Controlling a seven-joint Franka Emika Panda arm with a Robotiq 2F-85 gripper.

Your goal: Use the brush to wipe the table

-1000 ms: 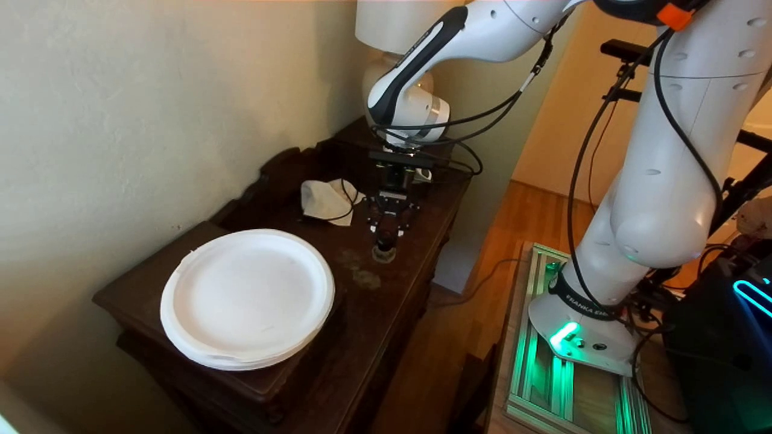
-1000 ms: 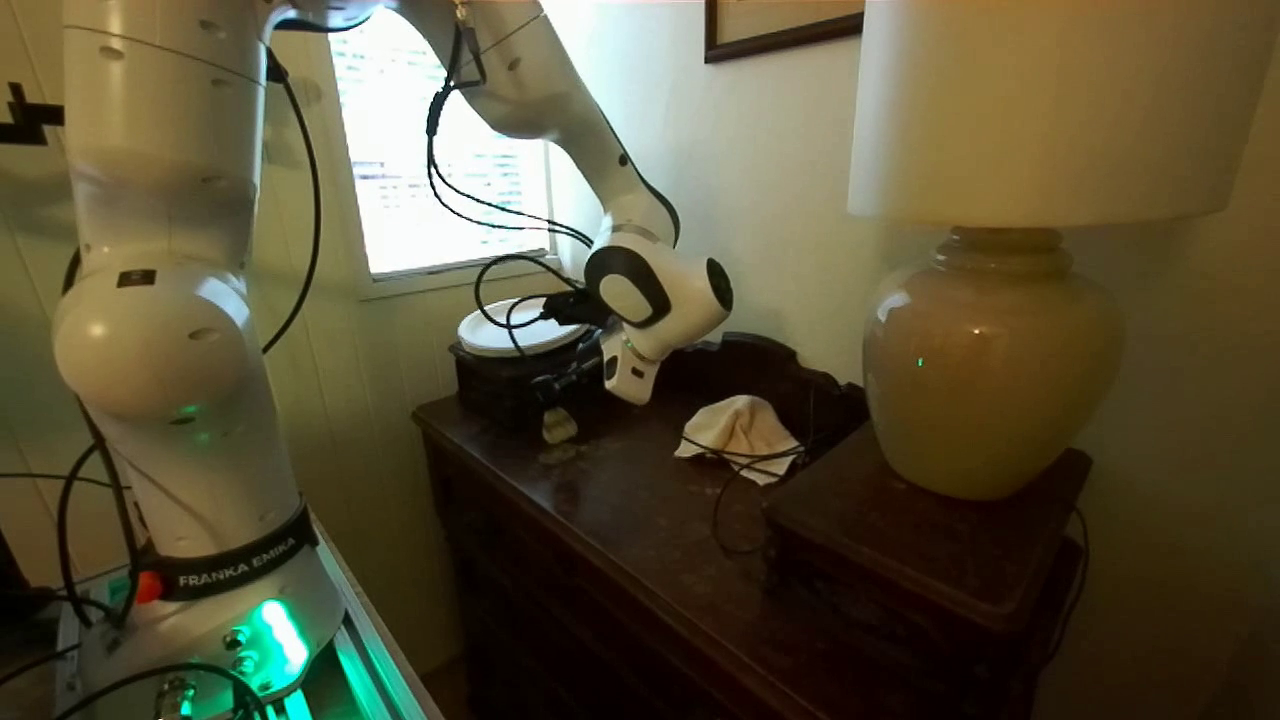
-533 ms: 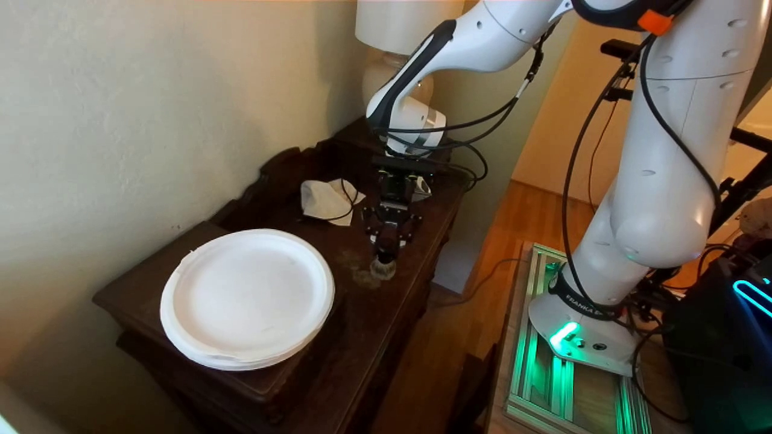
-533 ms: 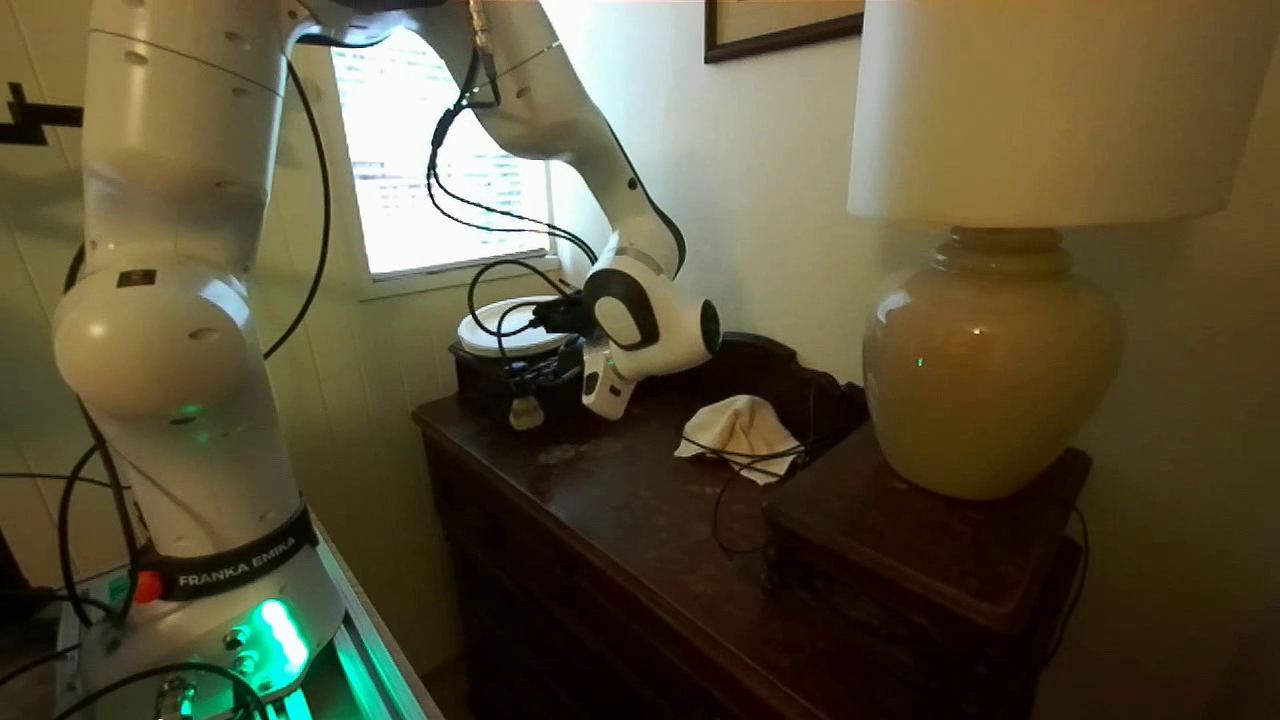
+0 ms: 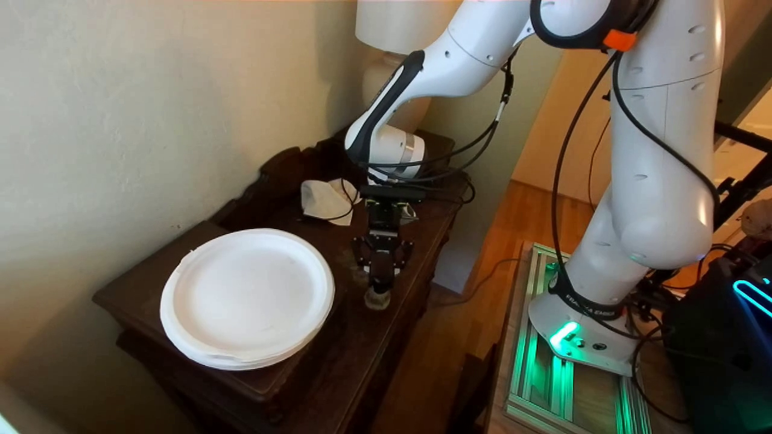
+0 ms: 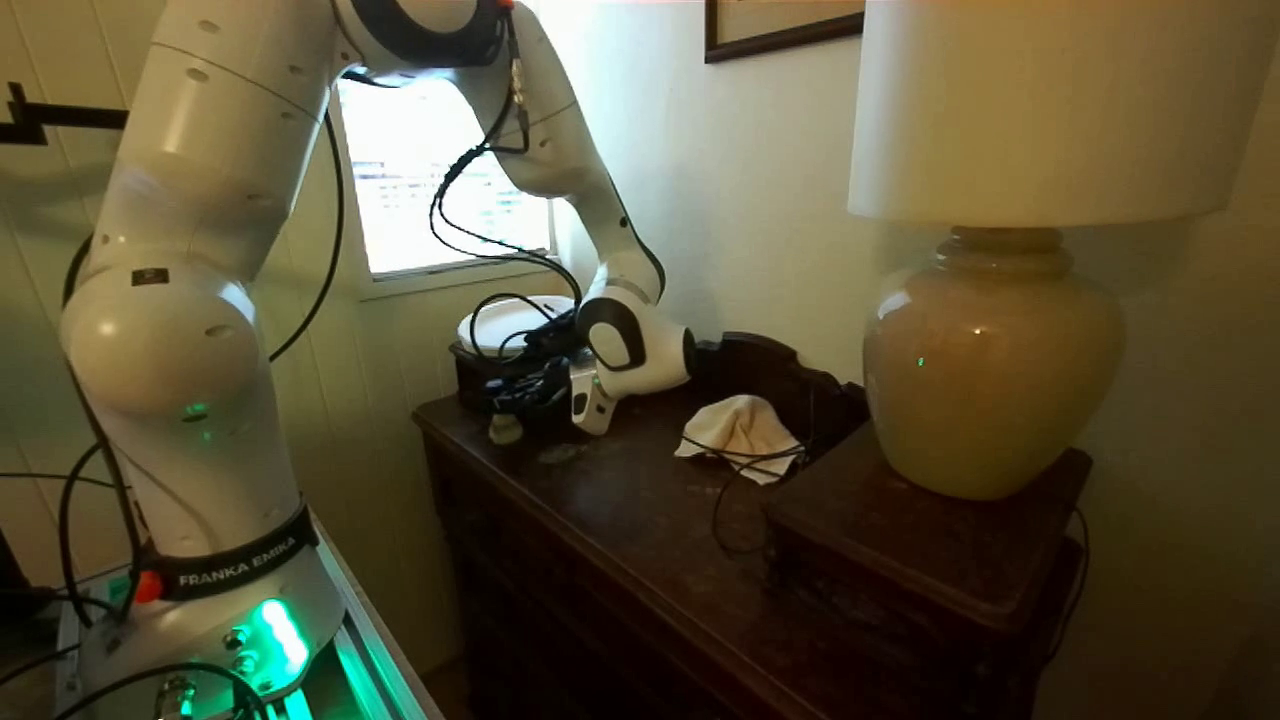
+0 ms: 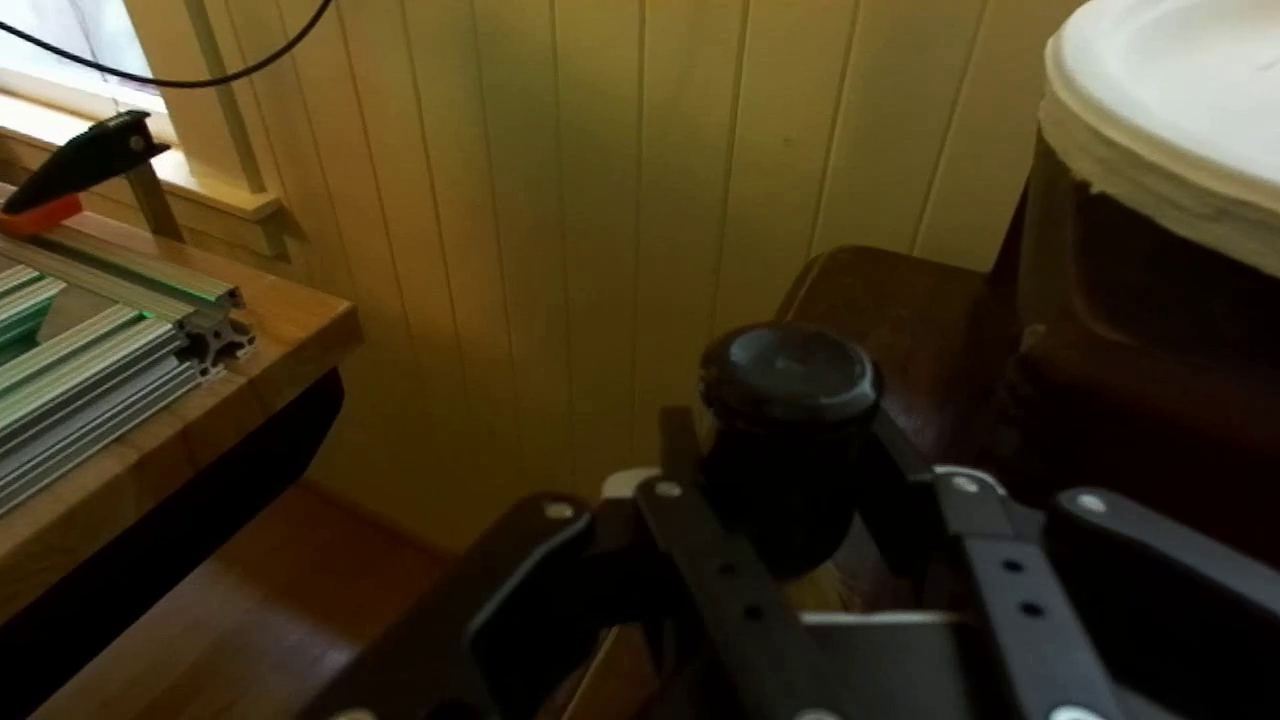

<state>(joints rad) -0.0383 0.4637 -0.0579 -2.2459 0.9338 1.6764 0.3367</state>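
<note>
Item 1: Brush [image 5: 379,294], qty 1; dark handle [image 7: 790,385], pale bristles [image 6: 505,431] facing down. Pos.: at the counter [image 6: 650,530], nr. its open front edge, btw. that edge & the white plates [image 5: 247,298]. Contact: bristles on the surface or just above; can't tell which.

Item 2: Jaws, 1 pr. Cond.: pinching the brush handle from both sides, its knob end standing up btw. them in the wrist view.

Item 3: Pale mark [image 6: 562,454] on counter, just beside the brush in an exterior view; prob. the spot to wipe.

Item 4: White plates, stacked, on raised block [image 5: 136,292] at counter's end.

Item 5: Cloth [image 6: 740,435], crumpled, toward counter's back; lamp [image 6: 990,370] at opp. end. Both well apart from brush.

Step in hand (est.): wiping; pick-up done, brush in working pos. Amt. wiped: can't tell.

Next move (est.): keep grip firm; seat bristles w/ light, even pressure, then sweep lengthwise over the mark, handle approx. upright. Risks: bristles running off front edge; brush or jaws bumping raised block; handle twisting if pressed too hard.
</note>
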